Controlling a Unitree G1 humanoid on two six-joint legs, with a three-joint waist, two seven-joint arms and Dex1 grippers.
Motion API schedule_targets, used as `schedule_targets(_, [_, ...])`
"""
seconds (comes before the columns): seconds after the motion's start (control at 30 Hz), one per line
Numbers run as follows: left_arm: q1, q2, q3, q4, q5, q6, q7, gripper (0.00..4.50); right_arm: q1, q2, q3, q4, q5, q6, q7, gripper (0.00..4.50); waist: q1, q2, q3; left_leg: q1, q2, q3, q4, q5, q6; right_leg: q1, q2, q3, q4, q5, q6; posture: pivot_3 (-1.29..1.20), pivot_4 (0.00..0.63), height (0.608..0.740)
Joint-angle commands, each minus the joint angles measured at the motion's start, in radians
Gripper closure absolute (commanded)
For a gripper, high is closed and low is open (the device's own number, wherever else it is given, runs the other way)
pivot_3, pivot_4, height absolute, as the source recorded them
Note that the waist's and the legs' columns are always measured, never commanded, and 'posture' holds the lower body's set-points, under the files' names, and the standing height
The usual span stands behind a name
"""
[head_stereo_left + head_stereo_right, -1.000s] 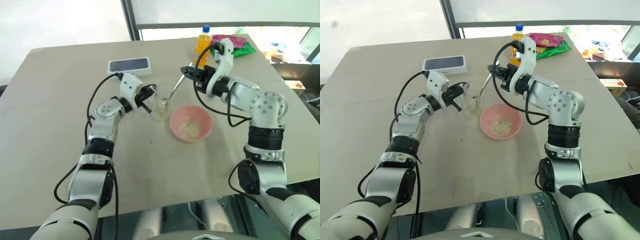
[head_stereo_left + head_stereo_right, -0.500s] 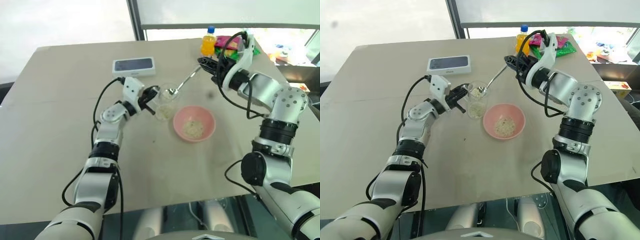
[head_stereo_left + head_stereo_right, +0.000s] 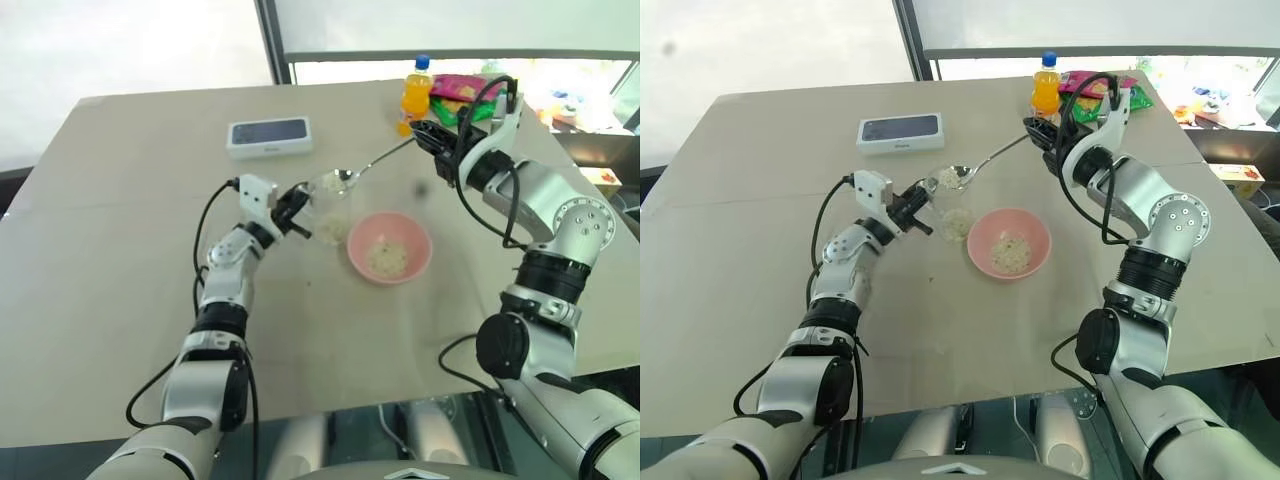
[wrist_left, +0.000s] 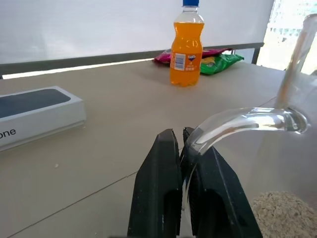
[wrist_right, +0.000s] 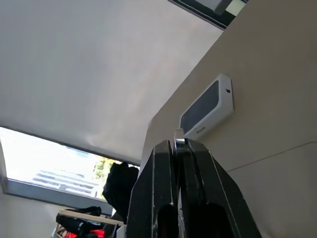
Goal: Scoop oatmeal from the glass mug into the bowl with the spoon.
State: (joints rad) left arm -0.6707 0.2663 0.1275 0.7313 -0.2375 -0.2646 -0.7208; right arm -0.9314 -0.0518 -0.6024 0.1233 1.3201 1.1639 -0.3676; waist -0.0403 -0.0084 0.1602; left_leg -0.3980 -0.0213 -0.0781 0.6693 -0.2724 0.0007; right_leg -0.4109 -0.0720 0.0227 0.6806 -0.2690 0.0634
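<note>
The glass mug (image 3: 956,216) stands upright left of the pink bowl (image 3: 1037,228), with oatmeal (image 4: 281,214) in its bottom. My left gripper (image 4: 181,145) is shut on the mug's clear handle (image 4: 240,121). My right gripper (image 3: 1041,134) is shut on the handle end of the silver spoon (image 3: 992,157), which slants down to the left. The spoon's small bowl (image 3: 954,177) hovers just over the mug's rim with a little heap of oatmeal on it. More oatmeal (image 3: 1011,254) lies inside the pink bowl.
A white phone box (image 3: 899,130) lies behind the mug. An orange drink bottle (image 3: 1044,88) and bright snack bags (image 3: 1098,86) stand at the table's far edge behind my right gripper. The table's right edge (image 3: 1225,215) is near my right arm.
My right gripper has swung right and lifted the spoon out of the mug, now carrying oatmeal above the rim. My left gripper has sunk a little with the mug.
</note>
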Motion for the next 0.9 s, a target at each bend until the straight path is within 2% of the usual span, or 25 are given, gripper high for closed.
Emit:
schedule_targets(0.03, [0.038,-0.013,-0.048,0.015,0.040,-0.007,-0.022,4.46,0.026,0.012,0.026,-0.051,0.059,-0.030,-0.063,4.50,-0.001,0.001,-0.001,0.000,0.000,0.000,0.000,0.000,0.000,0.000,0.000,0.000,0.000,0.000,0.000,0.00,0.150,0.740])
schedule_targets(0.13, [0.049,-0.015,-0.058,0.007,0.044,-0.010,-0.023,4.46,0.046,0.042,0.037,-0.060,0.129,-0.064,-0.128,4.50,-0.001,0.002,-0.004,0.000,0.000,0.000,0.000,0.000,0.000,0.000,0.000,0.000,0.000,0.000,0.000,0.00,0.150,0.740])
schedule_targets(0.33, [0.055,-0.021,-0.064,0.007,0.045,-0.008,-0.018,4.46,0.083,0.025,0.057,-0.068,0.251,-0.119,-0.195,4.50,-0.001,0.002,-0.004,0.001,0.000,0.000,0.000,0.000,0.001,0.001,0.000,0.000,0.000,0.000,0.000,0.00,0.150,0.740])
schedule_targets(0.6, [0.055,-0.020,-0.070,0.020,0.049,-0.011,-0.020,4.46,0.137,-0.060,0.078,-0.067,0.432,-0.196,-0.264,4.50,-0.002,0.003,-0.005,0.001,0.000,0.000,0.000,-0.001,0.001,0.002,0.000,0.000,-0.001,0.000,0.000,0.00,0.150,0.740])
schedule_targets(0.9, [0.044,-0.006,-0.064,0.058,0.053,-0.016,-0.023,4.46,0.243,-0.170,0.134,-0.184,0.617,-0.269,-0.262,4.50,-0.001,0.003,-0.005,0.001,0.000,0.000,0.000,-0.001,0.002,0.002,0.000,0.000,-0.001,0.000,0.000,0.00,0.150,0.740])
